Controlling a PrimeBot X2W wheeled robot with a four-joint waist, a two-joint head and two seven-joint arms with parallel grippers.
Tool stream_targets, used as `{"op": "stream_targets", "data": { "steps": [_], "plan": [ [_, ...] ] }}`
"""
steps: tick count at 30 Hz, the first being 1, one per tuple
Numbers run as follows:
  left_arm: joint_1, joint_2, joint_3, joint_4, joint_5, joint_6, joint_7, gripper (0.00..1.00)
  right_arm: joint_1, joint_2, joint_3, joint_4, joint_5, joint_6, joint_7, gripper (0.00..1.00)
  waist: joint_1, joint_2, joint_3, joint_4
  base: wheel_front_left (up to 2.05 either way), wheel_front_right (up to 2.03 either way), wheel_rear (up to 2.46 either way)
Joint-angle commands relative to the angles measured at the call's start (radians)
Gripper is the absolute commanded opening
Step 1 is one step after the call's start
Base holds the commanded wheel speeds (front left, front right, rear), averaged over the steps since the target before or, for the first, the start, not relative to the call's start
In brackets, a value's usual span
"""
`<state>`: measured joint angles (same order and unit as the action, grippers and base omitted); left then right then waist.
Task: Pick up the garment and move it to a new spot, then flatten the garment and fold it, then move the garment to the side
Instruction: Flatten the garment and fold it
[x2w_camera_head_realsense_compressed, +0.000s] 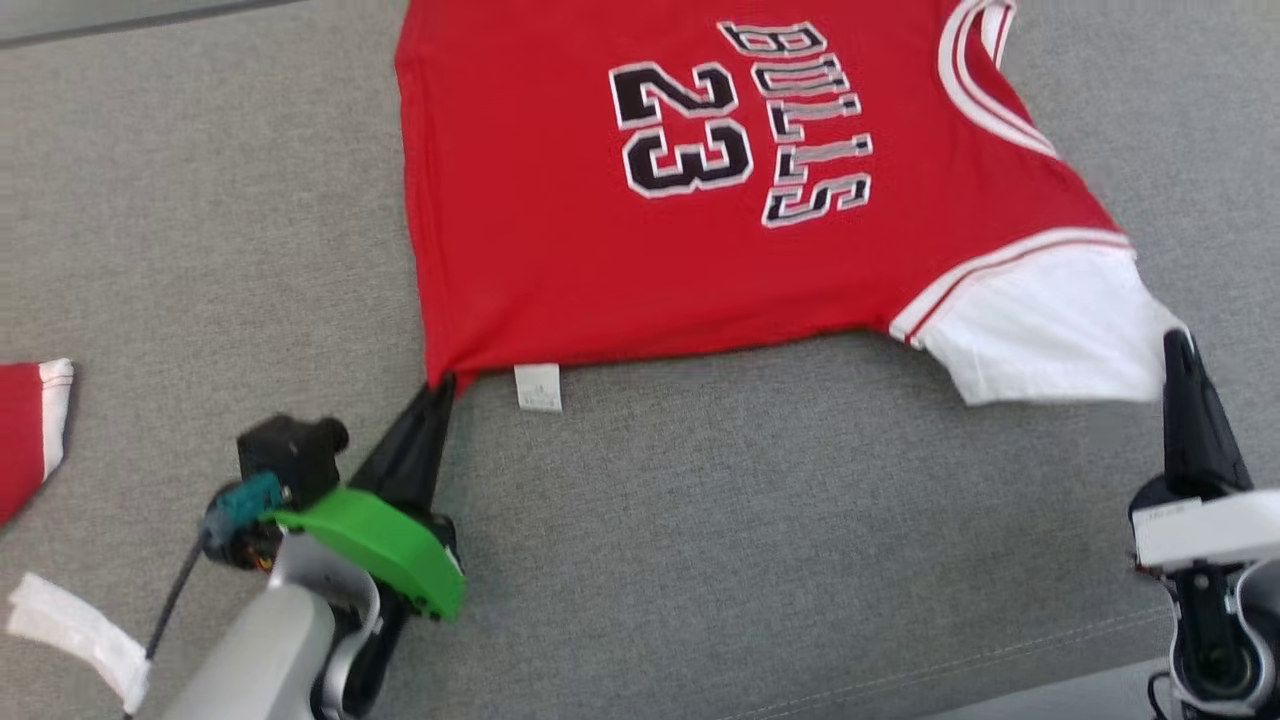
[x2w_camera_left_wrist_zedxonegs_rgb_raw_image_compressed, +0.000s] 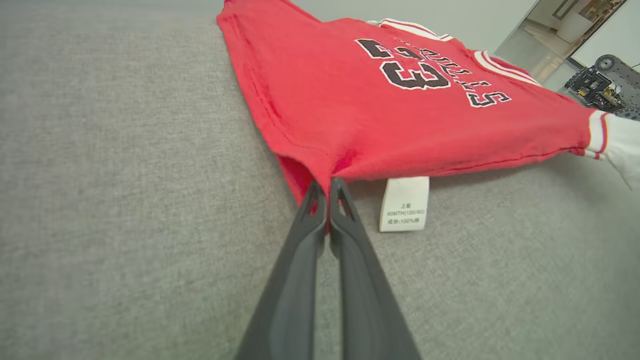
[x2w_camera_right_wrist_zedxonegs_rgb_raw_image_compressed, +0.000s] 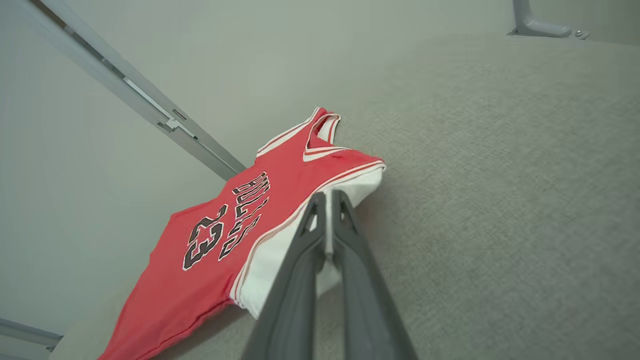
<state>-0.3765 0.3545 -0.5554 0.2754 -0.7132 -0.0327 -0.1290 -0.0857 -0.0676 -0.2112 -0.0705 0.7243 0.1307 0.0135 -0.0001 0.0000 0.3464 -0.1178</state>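
One red cloth jersey lies spread face up on the grey woven fabric surface, in the far middle and right of the head view. Its chest carries one word, BULLS, and two black digits outlined in white, 23. Its collar points to the far right and its hem faces left.

One short white sleeve, edged with red and white bands, sticks out at the jersey's near right. One small white care label hangs from the near edge, just right of the near left corner.

Two grippers are at work, one on each near corner. The left gripper, with a bright green plastic cover at its wrist, has its two dark fingers pressed together on the red near left corner; in the left wrist view a fold of red cloth is pinched between the tips. The right gripper has its two fingers closed on the outer edge of the white sleeve, with white cloth showing between them in the right wrist view.

The near edge looks slightly raised, with shadow on the surface beneath it.

At the far left edge of the head view lies one more piece of red cloth with a white band, well apart from the jersey. One strip of white tape sits at the near left.
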Motion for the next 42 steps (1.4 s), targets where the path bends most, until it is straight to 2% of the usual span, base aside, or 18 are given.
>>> {"op": "stream_targets", "data": {
  "steps": [1, 7, 12, 18, 23, 28, 37, 42],
  "plan": [
    [0.057, 0.004, -0.006, -0.034, -0.01, 0.022, -0.004, 0.0, 0.05, 0.001, -0.009, 0.002, -0.011, 0.0, -0.015, 0.0, 0.0001, 0.0, -0.062, 0.023, 0.0, 0.0, 0.0],
    [0.233, 0.002, -0.035, -0.198, -0.034, 0.1, 0.033, 0.0, 0.201, 0.01, -0.022, -0.007, -0.007, 0.0, -0.029, 0.0, 0.0001, 0.0, -0.073, 0.05, 0.0, 0.0, 0.0],
    [0.221, 0.019, -0.026, -0.284, -0.059, 0.129, 0.098, 0.0, 0.166, -0.003, -0.034, -0.034, -0.041, 0.0, 0.0, 0.0, 0.0001, 0.0, -0.056, 0.055, 0.0, 0.0, 0.0],
    [0.094, 0.041, -0.022, -0.301, -0.08, 0.13, 0.239, 0.0, 0.013, -0.038, -0.035, -0.01, -0.113, 0.0, 0.106, 0.0, 0.0001, 0.0, -0.039, 0.047, 0.0, 0.0, 0.0],
    [-0.03, 0.024, -0.024, -0.243, -0.087, 0.137, 0.329, 0.0, -0.142, -0.057, -0.051, 0.063, -0.187, 0.0, 0.178, 0.0, 0.0001, 0.0, -0.012, 0.042, 0.0, 0.0, 0.0],
    [-0.128, 0.02, -0.032, -0.179, -0.09, 0.122, 0.389, 0.0, -0.273, -0.083, -0.042, 0.138, -0.244, 0.0, 0.222, 0.0, 0.0001, 0.0, 0.036, 0.044, 0.0, 0.0, 0.0],
    [-0.255, -0.003, -0.037, -0.096, -0.087, 0.11, 0.441, 0.0, -0.424, -0.134, -0.003, 0.262, -0.306, 0.0, 0.218, 0.0, 0.0001, 0.0, 0.098, 0.064, 0.0, 0.0, 0.0],
    [-0.294, -0.01, -0.041, -0.054, -0.077, 0.105, 0.44, 0.0, -0.481, -0.151, 0.008, 0.332, -0.332, 0.0, 0.172, 0.0, 0.0001, 0.0, 0.117, 0.067, 0.0, 0.0, 0.0]
  ]
}}
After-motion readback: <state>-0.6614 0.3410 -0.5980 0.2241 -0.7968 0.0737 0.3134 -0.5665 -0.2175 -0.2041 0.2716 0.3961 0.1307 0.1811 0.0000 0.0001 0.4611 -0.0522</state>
